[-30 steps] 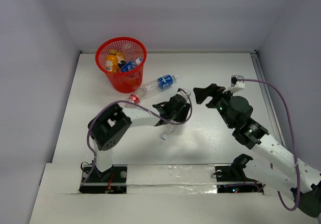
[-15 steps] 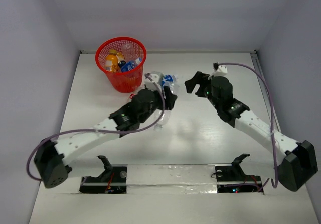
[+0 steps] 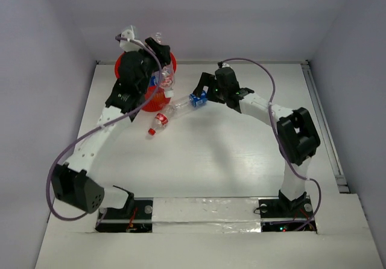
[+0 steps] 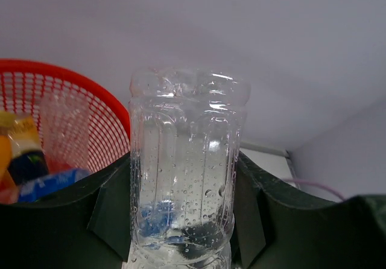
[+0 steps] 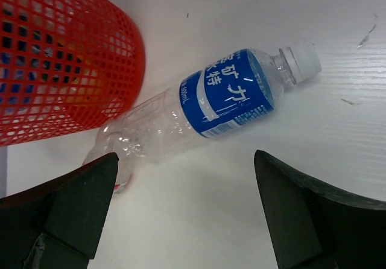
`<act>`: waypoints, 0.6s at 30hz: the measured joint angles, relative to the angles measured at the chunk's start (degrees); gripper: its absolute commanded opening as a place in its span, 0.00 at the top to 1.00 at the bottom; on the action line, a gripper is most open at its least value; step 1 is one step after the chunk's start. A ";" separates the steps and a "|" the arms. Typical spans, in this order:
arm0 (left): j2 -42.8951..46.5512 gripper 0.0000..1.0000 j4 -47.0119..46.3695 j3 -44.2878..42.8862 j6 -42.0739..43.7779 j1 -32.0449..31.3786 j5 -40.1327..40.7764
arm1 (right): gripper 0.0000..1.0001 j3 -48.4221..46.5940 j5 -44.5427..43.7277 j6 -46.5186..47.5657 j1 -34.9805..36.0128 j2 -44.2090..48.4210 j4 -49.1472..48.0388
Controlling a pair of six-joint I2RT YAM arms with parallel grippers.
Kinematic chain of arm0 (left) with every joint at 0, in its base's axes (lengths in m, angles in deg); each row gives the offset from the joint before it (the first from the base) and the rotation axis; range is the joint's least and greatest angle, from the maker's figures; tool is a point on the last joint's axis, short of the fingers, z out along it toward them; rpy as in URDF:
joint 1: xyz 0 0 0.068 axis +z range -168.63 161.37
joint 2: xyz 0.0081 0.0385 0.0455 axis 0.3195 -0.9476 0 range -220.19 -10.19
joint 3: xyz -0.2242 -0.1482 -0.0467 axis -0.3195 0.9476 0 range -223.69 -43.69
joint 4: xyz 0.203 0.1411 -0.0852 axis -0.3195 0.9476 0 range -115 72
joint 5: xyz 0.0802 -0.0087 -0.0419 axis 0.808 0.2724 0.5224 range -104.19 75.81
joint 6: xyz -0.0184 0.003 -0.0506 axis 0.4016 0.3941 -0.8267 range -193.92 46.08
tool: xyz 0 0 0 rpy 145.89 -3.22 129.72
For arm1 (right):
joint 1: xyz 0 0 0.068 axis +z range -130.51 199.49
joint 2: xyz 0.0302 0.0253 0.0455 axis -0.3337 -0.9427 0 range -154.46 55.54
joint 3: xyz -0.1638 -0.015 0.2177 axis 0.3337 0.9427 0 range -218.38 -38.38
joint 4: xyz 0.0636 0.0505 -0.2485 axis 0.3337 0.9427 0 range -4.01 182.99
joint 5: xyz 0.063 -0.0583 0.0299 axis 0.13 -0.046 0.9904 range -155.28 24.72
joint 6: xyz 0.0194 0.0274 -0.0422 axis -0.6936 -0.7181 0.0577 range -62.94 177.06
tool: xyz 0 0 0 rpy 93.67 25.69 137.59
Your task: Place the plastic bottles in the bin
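My left gripper (image 3: 155, 54) is shut on a clear plain bottle (image 4: 184, 166) and holds it upside down over the rim of the red mesh bin (image 3: 151, 104). The bottle also shows in the top view (image 3: 158, 38). In the left wrist view the bin (image 4: 78, 118) holds an orange-filled bottle (image 4: 21, 139) and a blue-labelled one (image 4: 51, 183). My right gripper (image 5: 187, 221) is open, just above a blue-labelled bottle (image 5: 232, 97) that lies on the table beside the bin (image 5: 60, 58). A red-labelled, red-capped bottle (image 3: 158, 123) lies on the table below the bin.
The white table (image 3: 241, 160) is walled in by grey panels at the left, back and right. The left arm (image 3: 96, 136) stretches diagonally across the left half. The right arm (image 3: 265, 109) arches across the back right.
My left arm has swung from the table's middle up to the bin, carrying the clear bottle. My right arm has reached left and back to the blue-labelled bottle.
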 measured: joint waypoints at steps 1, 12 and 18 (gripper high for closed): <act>-2.03 0.57 0.31 -1.99 0.00 1.27 -0.57 | 0.00 -1.70 0.24 -0.15 0.00 -1.81 1.27; -21.07 0.55 6.88 -23.85 7.23 12.59 -4.68 | 0.00 -10.67 -0.48 -1.53 -0.02 -10.49 9.42; -29.31 0.47 9.11 -33.83 13.60 13.62 -6.88 | 0.00 -14.53 -0.63 -3.04 -0.02 -14.60 12.04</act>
